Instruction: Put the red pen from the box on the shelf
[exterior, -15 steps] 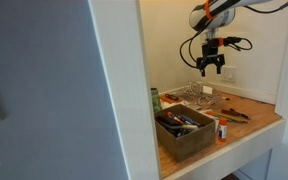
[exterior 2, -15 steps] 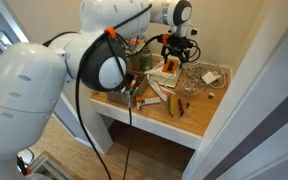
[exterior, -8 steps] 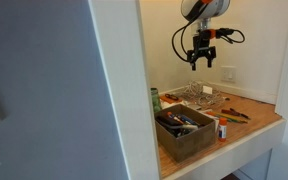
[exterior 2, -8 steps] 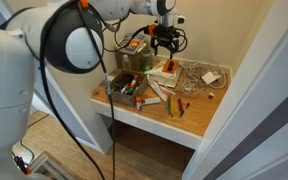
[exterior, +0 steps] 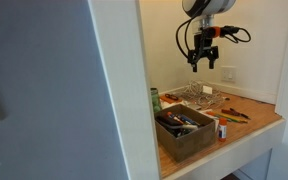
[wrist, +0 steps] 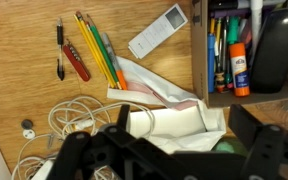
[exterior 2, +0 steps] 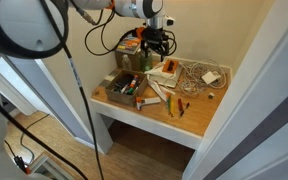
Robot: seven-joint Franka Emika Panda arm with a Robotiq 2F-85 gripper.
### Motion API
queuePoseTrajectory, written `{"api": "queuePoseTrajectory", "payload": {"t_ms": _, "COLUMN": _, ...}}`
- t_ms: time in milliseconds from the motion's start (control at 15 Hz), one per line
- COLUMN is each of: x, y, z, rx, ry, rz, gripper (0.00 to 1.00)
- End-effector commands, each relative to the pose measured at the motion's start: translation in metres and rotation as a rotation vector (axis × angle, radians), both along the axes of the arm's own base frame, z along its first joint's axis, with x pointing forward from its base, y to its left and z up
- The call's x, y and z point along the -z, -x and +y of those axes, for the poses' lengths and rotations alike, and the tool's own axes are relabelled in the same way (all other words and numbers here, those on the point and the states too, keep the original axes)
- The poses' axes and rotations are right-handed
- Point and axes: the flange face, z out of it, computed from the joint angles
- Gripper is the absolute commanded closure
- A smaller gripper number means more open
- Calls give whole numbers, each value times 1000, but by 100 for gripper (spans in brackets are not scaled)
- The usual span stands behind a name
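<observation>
The dark brown box (exterior: 184, 132) stands at the front of the tan shelf (exterior: 256, 122) and shows in both exterior views (exterior 2: 125, 86). In the wrist view the box (wrist: 198, 60) holds several pens, a glue stick with an orange cap (wrist: 242, 68) and a black case (wrist: 277, 50). I cannot pick out the red pen among them for certain. My gripper (exterior: 204, 60) hangs open and empty well above the shelf (exterior 2: 198, 116), over white paper (wrist: 174, 118) beside the box. It also shows in the wrist view (wrist: 184, 140) and in an exterior view (exterior 2: 156, 44).
Loose pencils (wrist: 99, 50), a small red tool (wrist: 76, 60) and a white remote-like bar (wrist: 159, 30) lie on the shelf. Coiled white cable (wrist: 49, 135) lies by the paper. A green bottle stands behind the box. White walls enclose the shelf on both sides.
My gripper has risen a little and shifted sideways above the shelf, and the arm has swung aside. It stays open and empty. Nothing on the shelf has moved.
</observation>
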Motion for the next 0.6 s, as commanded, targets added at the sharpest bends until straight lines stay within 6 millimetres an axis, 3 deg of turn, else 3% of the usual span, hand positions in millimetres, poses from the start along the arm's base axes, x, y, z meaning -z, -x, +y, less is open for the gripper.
{"api": "queuePoseTrajectory", "payload": {"t_ms": 0, "x": -1, "y": 42, "z": 2, "rx": -24, "ry": -2, "rz": 4, "gripper": 0}}
{"api": "queuePoseTrajectory", "payload": {"t_ms": 333, "x": 1, "y": 70, "z": 0, "rx": -29, "ry": -3, "rz": 15, "gripper": 0}}
{"api": "queuePoseTrajectory", "payload": {"t_ms": 400, "x": 4, "y": 51, "z": 1, "rx": -13, "ry": -9, "rz": 29, "gripper": 0}}
{"api": "queuePoseTrajectory", "payload": {"t_ms": 533, "x": 3, "y": 54, "z": 1, "rx": -13, "ry": -9, "rz": 30, "gripper": 0}}
